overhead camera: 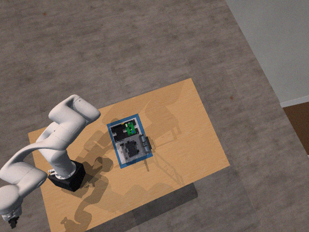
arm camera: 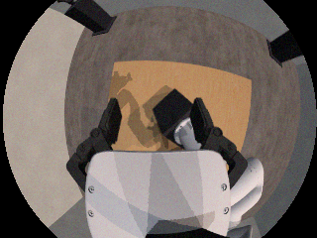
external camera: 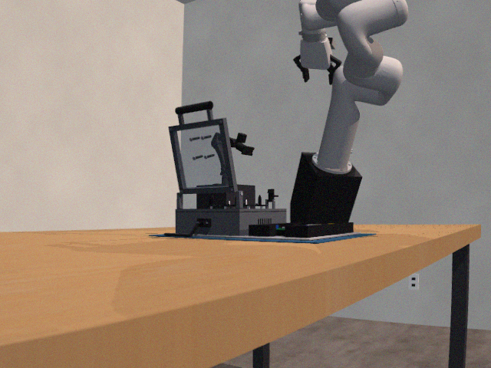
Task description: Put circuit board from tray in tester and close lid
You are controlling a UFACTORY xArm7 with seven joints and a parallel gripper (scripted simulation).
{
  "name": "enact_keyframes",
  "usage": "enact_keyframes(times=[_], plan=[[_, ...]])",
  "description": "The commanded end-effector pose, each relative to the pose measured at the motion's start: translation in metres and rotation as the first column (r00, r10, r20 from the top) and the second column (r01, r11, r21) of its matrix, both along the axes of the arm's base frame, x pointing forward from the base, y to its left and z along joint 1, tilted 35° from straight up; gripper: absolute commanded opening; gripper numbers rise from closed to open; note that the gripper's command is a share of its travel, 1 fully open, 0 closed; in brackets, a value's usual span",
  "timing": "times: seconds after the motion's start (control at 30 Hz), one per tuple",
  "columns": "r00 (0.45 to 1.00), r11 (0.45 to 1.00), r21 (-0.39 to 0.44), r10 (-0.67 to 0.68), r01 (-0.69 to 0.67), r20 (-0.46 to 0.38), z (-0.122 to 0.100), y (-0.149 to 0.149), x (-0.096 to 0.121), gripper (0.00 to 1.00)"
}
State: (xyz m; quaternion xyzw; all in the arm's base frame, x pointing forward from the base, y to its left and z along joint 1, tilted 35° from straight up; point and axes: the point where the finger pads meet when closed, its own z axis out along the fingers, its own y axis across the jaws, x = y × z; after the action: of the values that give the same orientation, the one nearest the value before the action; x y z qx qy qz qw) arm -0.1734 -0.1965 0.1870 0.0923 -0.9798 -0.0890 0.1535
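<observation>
Open jaws [overhead camera: 13, 222] [external camera: 318, 77], well apart from board [overhead camera: 130, 128], beyond table edge [overhead camera: 39, 189].

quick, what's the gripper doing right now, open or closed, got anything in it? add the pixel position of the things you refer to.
Gripper [overhead camera: 12, 223] [external camera: 318, 78] [arm camera: 156, 106]: open, holding nothing; the circuit board [overhead camera: 130, 128] is in the tray [overhead camera: 119, 137] [external camera: 319, 229].
</observation>
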Motion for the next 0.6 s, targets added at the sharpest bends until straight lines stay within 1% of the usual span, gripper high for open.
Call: enact_keyframes(times=[0.0, 0.03, 0.07, 0.13, 0.17, 0.2, 0.23, 0.37, 0.4, 0.57], plan=[[0.999, 0.999, -0.039, 0.003, -0.002, 0.041, 0.01, -0.013, 0.027, 1.0], [0.997, 0.998, -0.064, 0.016, -0.011, 0.079, 0.015, -0.023, 0.046, 1.0], [0.996, 0.997, -0.071, 0.021, -0.014, 0.09, 0.016, -0.026, 0.052, 1.0], [0.996, 0.997, -0.072, 0.021, -0.015, 0.091, 0.016, -0.026, 0.053, 1.0], [0.991, 0.995, -0.094, 0.039, -0.027, 0.128, 0.021, -0.034, 0.073, 1.0], [0.989, 0.994, -0.101, 0.045, -0.031, 0.14, 0.022, -0.037, 0.079, 1.0], [0.988, 0.994, -0.105, 0.049, -0.034, 0.147, 0.023, -0.038, 0.084, 1.0], [0.988, 0.994, -0.105, 0.049, -0.034, 0.147, 0.023, -0.038, 0.084, 1.0], [0.974, 0.989, -0.137, 0.089, -0.061, 0.207, 0.031, -0.049, 0.118, 1.0], [0.974, 0.989, -0.137, 0.089, -0.061, 0.208, 0.031, -0.049, 0.118, 1.0]])
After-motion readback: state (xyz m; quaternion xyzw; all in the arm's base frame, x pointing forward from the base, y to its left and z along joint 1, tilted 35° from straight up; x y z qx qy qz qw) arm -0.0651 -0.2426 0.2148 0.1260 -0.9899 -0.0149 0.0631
